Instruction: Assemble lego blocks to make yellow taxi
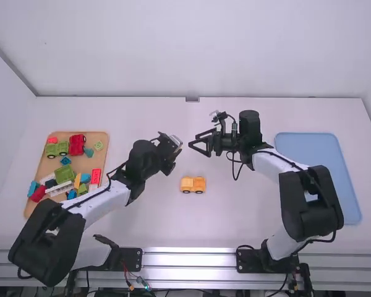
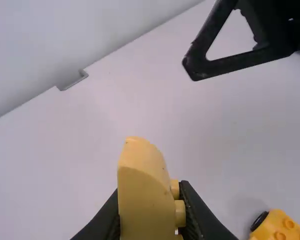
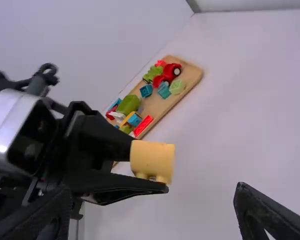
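Gripping the yellow block (image 2: 142,200), the left gripper (image 1: 175,143) is near the centre of the high view. The right gripper (image 1: 194,141), near it, has fingers apart. Below them, the yellow wheeled base (image 1: 193,185) stands on the white table (image 1: 235,216).

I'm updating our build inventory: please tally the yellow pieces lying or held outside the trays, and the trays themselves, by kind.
Yellow studded block, in the left pincer: 1
Yellow wheeled base, on the table: 1
Wooden tray: 1
Blue tray: 1
Total: 4
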